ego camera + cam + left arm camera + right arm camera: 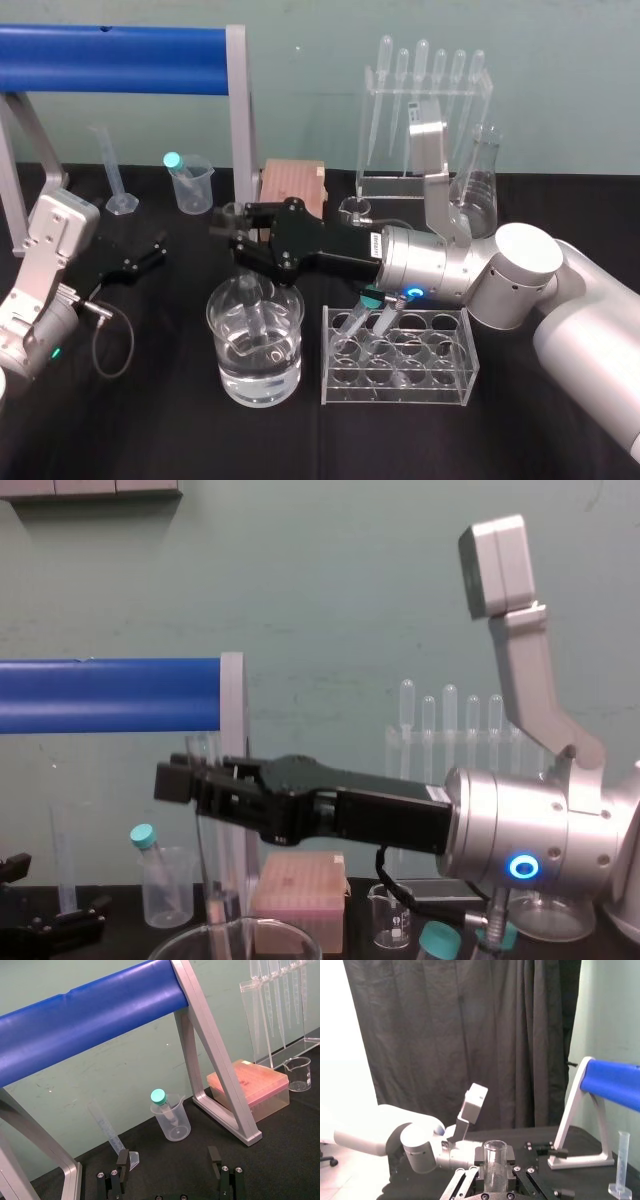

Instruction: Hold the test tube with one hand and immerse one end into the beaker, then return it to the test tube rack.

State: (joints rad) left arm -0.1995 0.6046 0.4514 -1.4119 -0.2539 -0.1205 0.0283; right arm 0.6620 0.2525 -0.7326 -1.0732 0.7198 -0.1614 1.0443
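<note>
My right gripper reaches in from the right and is shut on the test tube, a slim clear glass tube held upright. Its lower end stands in the water of the wide glass beaker, near the front of the table. In the chest view the tube drops from the gripper towards the beaker's rim. The right wrist view shows the tube's open mouth between the fingers. The clear test tube rack stands just right of the beaker. My left gripper rests parked at the left, open with nothing in it.
Short teal-capped tubes lean in the rack. At the back stand a pipette stand, a glass flask, a small beaker, a pinkish box, a plastic beaker, a graduated cylinder and a blue-barred frame.
</note>
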